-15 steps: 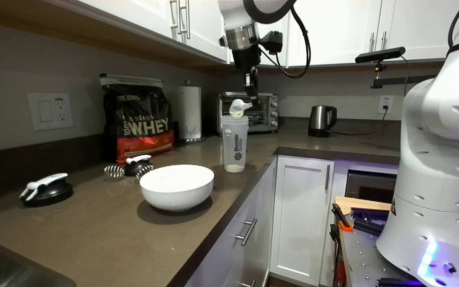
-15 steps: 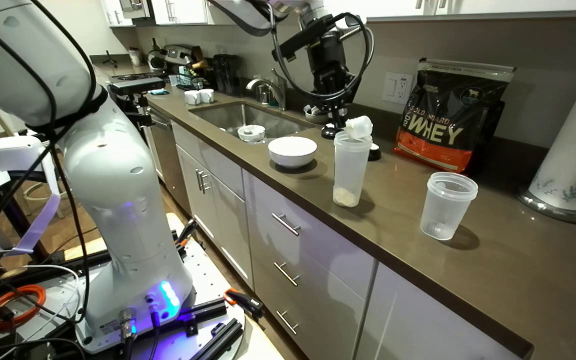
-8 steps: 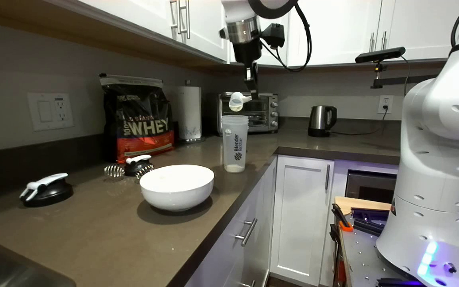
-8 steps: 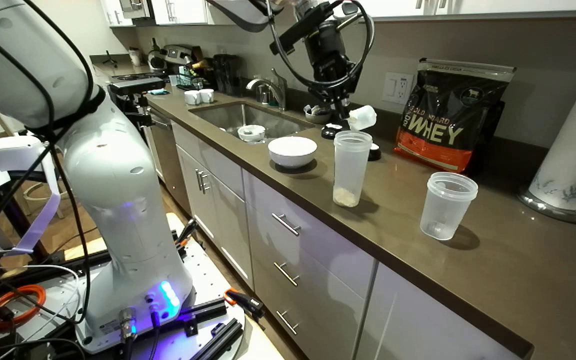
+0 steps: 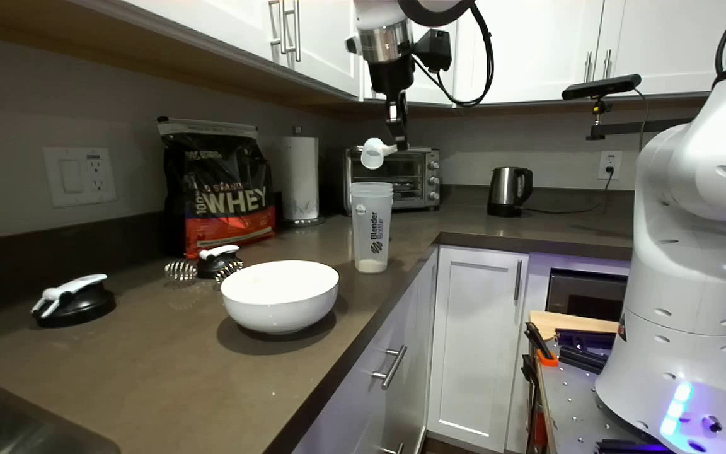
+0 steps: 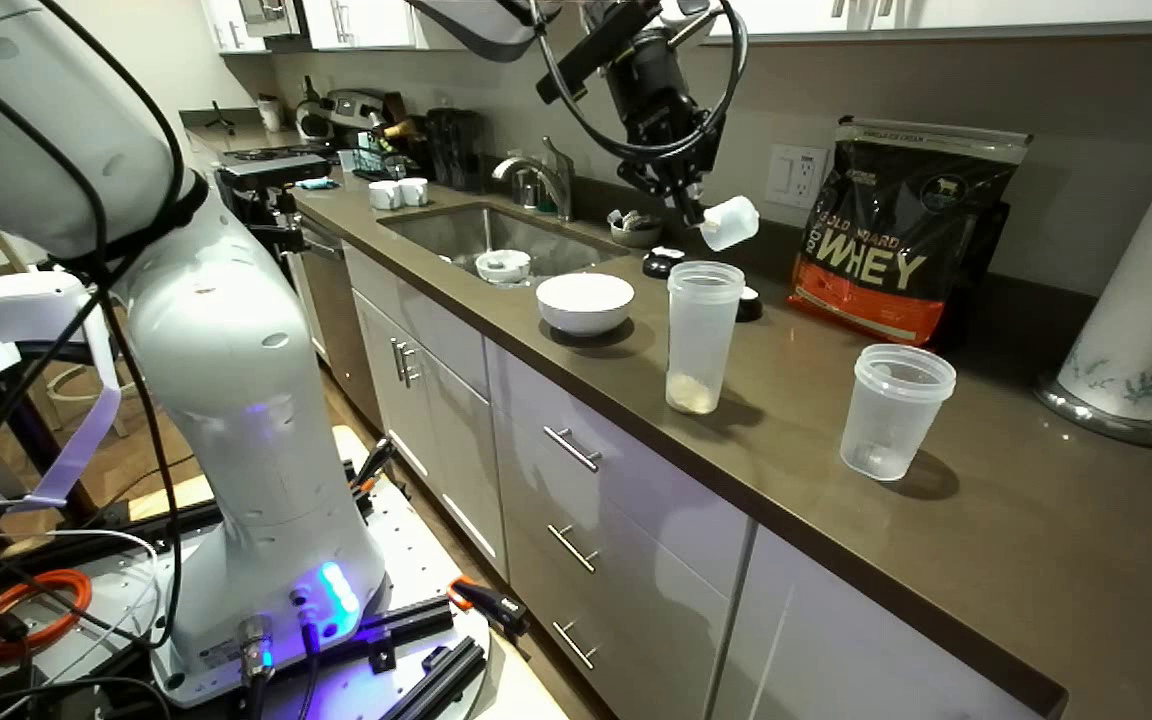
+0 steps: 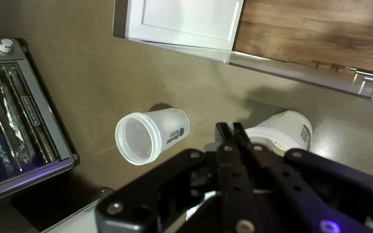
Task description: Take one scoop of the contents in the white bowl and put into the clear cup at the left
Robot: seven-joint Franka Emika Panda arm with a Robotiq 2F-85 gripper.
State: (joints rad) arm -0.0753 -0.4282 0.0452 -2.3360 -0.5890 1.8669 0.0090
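Clear cup (image 5: 372,230) upright; scoop (image 5: 373,154) higher above it than before, jaws clamped on scoop

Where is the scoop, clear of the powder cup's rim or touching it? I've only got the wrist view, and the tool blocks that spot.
Observer: Clear. In both exterior views a gap shows between the white scoop and the rim of the Blender Bottle shaker cup.
Operator: Level or tipped?
Observer: Tipped; an exterior view shows its round body slanted.
Operator: And the white bowl, which my picture lacks?
Observer: On the countertop, between that cup and the sink.
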